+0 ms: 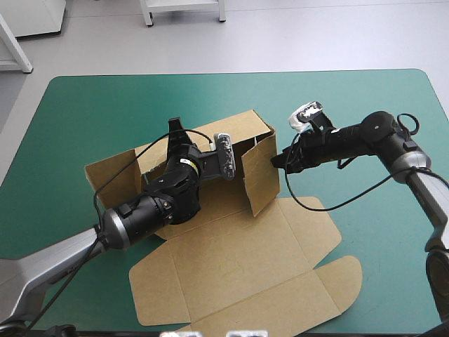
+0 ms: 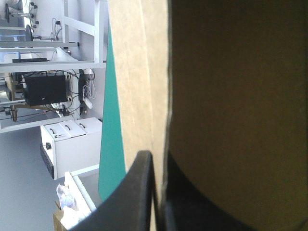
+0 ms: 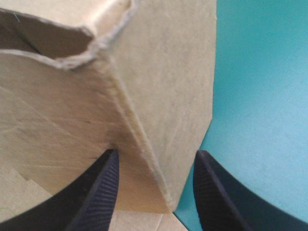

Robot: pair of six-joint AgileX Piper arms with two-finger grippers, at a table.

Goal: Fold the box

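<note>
The brown box stands mid-table with its back wall and side walls raised and its lid flat toward the front. My left gripper reaches inside the box to the back wall; in the left wrist view its black fingers are all but shut with that board pinched between them. At the box's right wall, my right gripper is open. In the right wrist view the right gripper straddles the wall's creased edge.
The lid's rounded flaps lie flat on the teal-green cover near the front edge. The left arm lies over the box floor and the left wall. Bare cover shows right of the box.
</note>
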